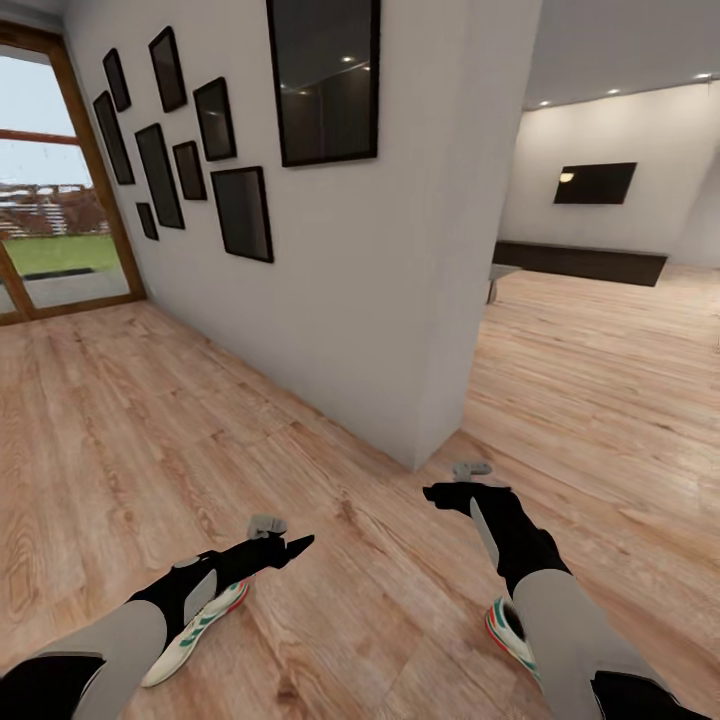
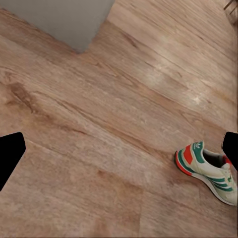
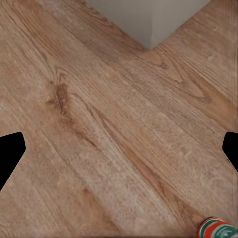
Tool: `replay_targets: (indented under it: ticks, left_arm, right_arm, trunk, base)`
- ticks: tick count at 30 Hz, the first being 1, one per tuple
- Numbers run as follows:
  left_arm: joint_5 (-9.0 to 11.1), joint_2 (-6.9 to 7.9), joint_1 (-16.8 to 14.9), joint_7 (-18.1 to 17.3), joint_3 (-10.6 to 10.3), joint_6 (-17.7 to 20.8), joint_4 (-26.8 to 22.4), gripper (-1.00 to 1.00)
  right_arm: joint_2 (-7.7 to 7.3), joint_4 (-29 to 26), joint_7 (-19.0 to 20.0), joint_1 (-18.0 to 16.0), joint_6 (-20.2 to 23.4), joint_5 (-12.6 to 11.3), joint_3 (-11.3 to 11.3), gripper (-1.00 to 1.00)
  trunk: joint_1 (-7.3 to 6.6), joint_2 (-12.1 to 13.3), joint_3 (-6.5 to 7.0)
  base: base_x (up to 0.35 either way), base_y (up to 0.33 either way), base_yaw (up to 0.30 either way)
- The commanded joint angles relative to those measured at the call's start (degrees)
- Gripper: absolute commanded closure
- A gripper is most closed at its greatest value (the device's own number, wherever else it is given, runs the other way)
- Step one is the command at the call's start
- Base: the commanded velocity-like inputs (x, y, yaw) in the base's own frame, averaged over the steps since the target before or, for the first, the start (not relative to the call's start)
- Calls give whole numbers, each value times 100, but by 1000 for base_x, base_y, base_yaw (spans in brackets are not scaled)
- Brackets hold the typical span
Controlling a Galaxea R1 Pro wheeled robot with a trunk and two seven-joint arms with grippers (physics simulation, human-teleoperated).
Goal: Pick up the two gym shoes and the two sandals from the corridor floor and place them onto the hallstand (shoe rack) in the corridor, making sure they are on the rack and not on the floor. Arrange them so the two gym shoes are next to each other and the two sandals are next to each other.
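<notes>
One white gym shoe [image 1: 200, 625] with green stripes lies on the wood floor [image 1: 340, 590], partly under my left forearm. The second gym shoe [image 1: 508, 630] lies by my right forearm, mostly covered by it. My left gripper [image 1: 285, 548] hovers above the floor just beyond the first shoe, open and empty. In the left wrist view a gym shoe [image 2: 208, 169] lies on the planks near one black fingertip [image 2: 230, 148]. My right gripper [image 1: 447, 493] is open too, near the wall corner. A shoe's red and green end [image 3: 216, 229] shows in the right wrist view. The sandals and the hallstand are out of view.
A white wall corner [image 1: 430, 440] juts out just ahead of my right gripper. Several black picture frames [image 1: 240, 212] hang on that wall. A glass door [image 1: 50, 200] closes the corridor at far left. Past the corner, a room with a wall screen [image 1: 595, 183] and a dark low cabinet [image 1: 585, 262].
</notes>
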Motion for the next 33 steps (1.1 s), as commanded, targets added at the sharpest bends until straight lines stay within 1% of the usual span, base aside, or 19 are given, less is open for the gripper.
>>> replay_targets:
  ticks: [1,10,19,28,33]
  left_arm:
    - [27,4,-3,-14,-26,-30,5,-100]
    - [27,4,-3,-13,-26,-30,5,-100]
    - [27,4,-3,-11,-26,-31,5,-100]
    - [27,4,-3,-10,-26,-30,5,-100]
    - [27,4,-3,-11,-26,-31,5,-100]
  right_arm:
    - [9,-7,48,-4,23,62,-37,-100]
    - [11,-7,48,-3,23,59,-36,-100]
    - [9,-5,48,-1,23,59,-39,-100]
    - [11,-7,48,-4,22,63,-31,-100]
    - [9,-7,48,-3,23,62,-30,-100]
  trunk:
    - [-1,-2,-5]
    - [-1,-2,-5]
    - [-1,-2,-5]
    - [-1,-2,-4]
    - [-1,-2,11]
  base:
    - [0,0,-254]
    - [59,46,-254]
    - [227,211,-249]
    - [249,197,-76]
    - [252,181,-200]
